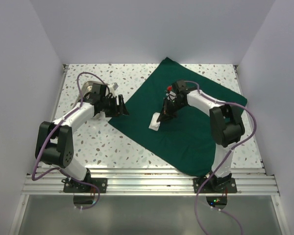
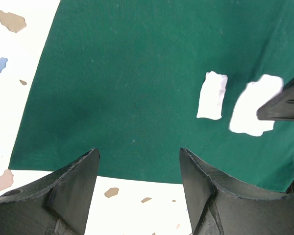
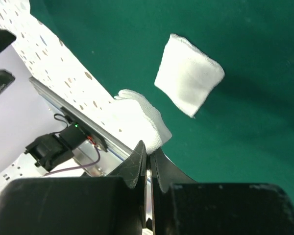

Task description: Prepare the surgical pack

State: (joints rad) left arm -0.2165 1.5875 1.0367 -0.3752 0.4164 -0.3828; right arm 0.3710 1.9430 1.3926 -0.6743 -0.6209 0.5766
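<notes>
The surgical pack, a dark green drape point(image 1: 186, 122), lies spread flat as a wide sheet on the table. My right gripper point(image 1: 161, 116) is over its middle, shut on a white gauze square point(image 3: 142, 120) that it holds just above the cloth. A second gauze square point(image 3: 188, 81) lies flat on the drape beside it. Both squares show in the left wrist view, the lying one point(image 2: 211, 95) and the held one point(image 2: 252, 111). My left gripper point(image 1: 120, 106) is open and empty, hovering at the drape's left corner point(image 2: 137, 98), with the cloth edge below its fingers point(image 2: 78, 181).
A small shiny metal tray point(image 1: 89, 89) sits on the speckled table point(image 1: 103, 142) behind the left arm. White walls close in the table on three sides. An aluminium rail point(image 1: 147, 183) runs along the near edge.
</notes>
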